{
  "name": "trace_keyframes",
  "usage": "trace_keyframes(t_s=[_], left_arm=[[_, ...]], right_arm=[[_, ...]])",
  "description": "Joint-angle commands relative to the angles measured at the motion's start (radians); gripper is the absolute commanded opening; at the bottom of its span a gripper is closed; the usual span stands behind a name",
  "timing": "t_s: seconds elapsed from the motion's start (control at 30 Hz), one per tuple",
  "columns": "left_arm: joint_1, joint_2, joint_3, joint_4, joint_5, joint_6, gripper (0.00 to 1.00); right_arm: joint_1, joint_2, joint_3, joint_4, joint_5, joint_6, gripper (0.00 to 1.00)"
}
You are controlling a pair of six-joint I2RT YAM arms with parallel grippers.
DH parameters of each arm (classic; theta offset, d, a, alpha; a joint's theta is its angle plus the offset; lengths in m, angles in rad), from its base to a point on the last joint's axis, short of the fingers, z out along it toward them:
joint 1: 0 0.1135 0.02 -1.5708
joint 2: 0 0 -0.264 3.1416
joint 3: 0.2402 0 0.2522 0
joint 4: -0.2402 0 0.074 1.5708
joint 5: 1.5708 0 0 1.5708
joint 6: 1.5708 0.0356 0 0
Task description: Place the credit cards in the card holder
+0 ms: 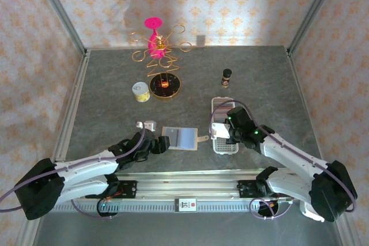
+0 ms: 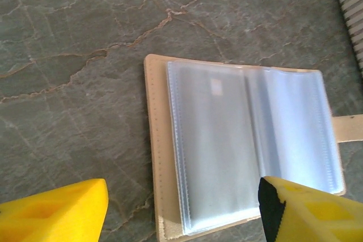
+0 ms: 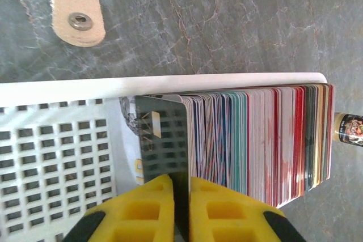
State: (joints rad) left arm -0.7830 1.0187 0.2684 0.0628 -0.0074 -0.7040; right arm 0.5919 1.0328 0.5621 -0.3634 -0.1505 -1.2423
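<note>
- Top external view: the card holder (image 1: 181, 138) lies open and flat on the grey marbled table (image 1: 104, 108), just below the middle of the frame, with its snap tab (image 1: 203, 138) pointing right.
- The left gripper (image 1: 162, 143) sits at the holder's left edge. The right gripper (image 1: 222, 132) is down in the white perforated tray (image 1: 225, 148) right of centre, where the credit cards (image 1: 222, 109) fill the upper part.
- In the upper half stand a gold wire stand, a pink goblet-like object behind it, a small yellow tin (image 1: 140, 91), a dark round dish (image 1: 165, 86) and a small dark bottle (image 1: 226, 76).
- Left wrist view: the holder's clear sleeves (image 2: 227, 140) spread across the middle and right of the frame, on a beige cover. The left gripper's yellow fingers (image 2: 57, 213) sit in the two lower corners, spread wide and gripping nothing.
- Right wrist view: the credit cards (image 3: 255, 140) stand on edge in a tight row in the tray, centre and right. The right gripper (image 3: 181, 196) is clamped on a grey card (image 3: 161, 140) at the row's left end, its yellow fingers pressed on both faces at bottom centre.
- The beige snap tab lies on the table at upper left.
</note>
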Motion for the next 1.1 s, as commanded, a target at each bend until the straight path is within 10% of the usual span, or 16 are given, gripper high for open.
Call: trace_keyframes(t_s=[0.0, 0.3, 0.67, 1.07], left_arm=[[0.007, 0.036, 0.054, -0.054, -0.042, 0.032, 0.73], [0.007, 0.124, 0.129, -0.091, -0.049, 0.066, 0.74], [0.007, 0.266, 0.212, -0.141, -0.035, 0.107, 0.7], [0.006, 0.379, 0.265, -0.157, -0.026, 0.112, 0.6]], right_arm=[[-0.004, -0.046, 0.072, -0.083, -0.089, 0.103, 0.07], [-0.004, -0.138, 0.219, -0.19, -0.349, 0.43, 0.0], [0.015, -0.115, 0.132, 0.311, -0.277, 1.482, 0.0], [0.273, 0.098, -0.077, 0.649, -0.049, 2.049, 0.0]])
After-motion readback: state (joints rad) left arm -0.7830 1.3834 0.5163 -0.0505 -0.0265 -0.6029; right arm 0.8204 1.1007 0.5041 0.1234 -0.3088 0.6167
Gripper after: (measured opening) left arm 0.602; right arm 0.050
